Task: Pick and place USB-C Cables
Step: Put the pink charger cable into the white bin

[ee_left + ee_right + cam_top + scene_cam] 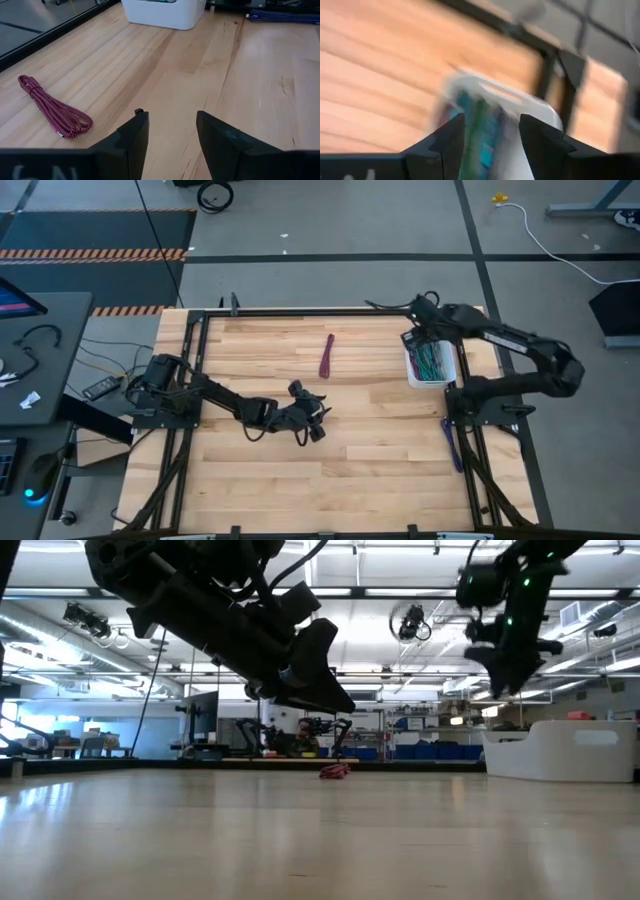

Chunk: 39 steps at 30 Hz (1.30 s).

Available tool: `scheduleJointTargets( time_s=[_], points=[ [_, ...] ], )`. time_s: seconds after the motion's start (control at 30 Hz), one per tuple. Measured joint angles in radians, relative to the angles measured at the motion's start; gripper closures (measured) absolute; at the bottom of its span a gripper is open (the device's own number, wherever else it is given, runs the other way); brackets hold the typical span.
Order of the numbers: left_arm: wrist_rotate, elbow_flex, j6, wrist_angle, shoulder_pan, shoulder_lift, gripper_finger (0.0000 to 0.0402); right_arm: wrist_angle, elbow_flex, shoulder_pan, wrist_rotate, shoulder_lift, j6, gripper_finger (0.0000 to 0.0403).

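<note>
One maroon USB-C cable bundle (327,355) lies flat on the wood toward the table's far side; it also shows in the left wrist view (50,107) and the low view (335,771). A white bin (447,370) at the right holds several teal and green cable bundles (429,363). My left gripper (315,425) (172,117) hovers open over bare wood at mid-table, nearer than the maroon bundle. My right gripper (418,338) (492,122) is open above the bin's far left corner, with the bundles (480,135) seen blurred below its fingers. A purple-blue bundle (452,442) lies by the right frame rail.
A black frame rail (300,311) runs along the far edge and down both sides of the table. Bare wood lies between the maroon bundle and the bin (165,12). The right arm's base (480,402) stands just nearer than the bin.
</note>
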Motion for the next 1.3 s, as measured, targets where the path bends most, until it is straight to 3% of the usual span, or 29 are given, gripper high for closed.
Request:
scheduleJointTargets(
  time_s=[0.2,0.33,0.43,0.63,0.77,1.03,1.2,1.3],
  points=[
    [0.000,0.000,0.005,0.000,-0.005,0.000,0.0230,0.310,-0.142,0.236,-0.003,-0.180,0.001,0.0215],
    [-0.001,0.000,0.006,-0.004,-0.005,-0.006,0.0230,0.623,-0.311,0.429,-0.004,-0.266,-0.032,0.0215],
    [-0.033,0.000,0.014,-0.004,-0.005,-0.009,0.0230,0.914,-0.457,0.551,-0.004,-0.287,-0.086,0.0216],
    [-0.192,-0.001,-0.037,-0.022,0.014,-0.036,0.0230,1.417,-0.687,0.749,0.000,-0.230,-0.143,0.0216],
    [-0.208,0.000,-0.129,-0.067,0.066,-0.082,0.0230,1.483,-0.721,0.915,0.103,-0.156,-0.111,0.0224],
    [-0.010,0.032,-0.101,-0.121,0.222,-0.045,0.0227,1.486,-0.659,1.227,0.395,0.043,0.014,0.0241],
    [0.070,0.080,-0.127,-0.132,0.309,0.009,0.0186,1.524,-0.622,1.330,0.537,0.161,0.095,0.0243],
    [0.176,0.106,-0.156,-0.139,0.366,0.051,0.0146,1.574,-0.611,1.352,0.568,0.227,0.097,0.0243]
  ],
)
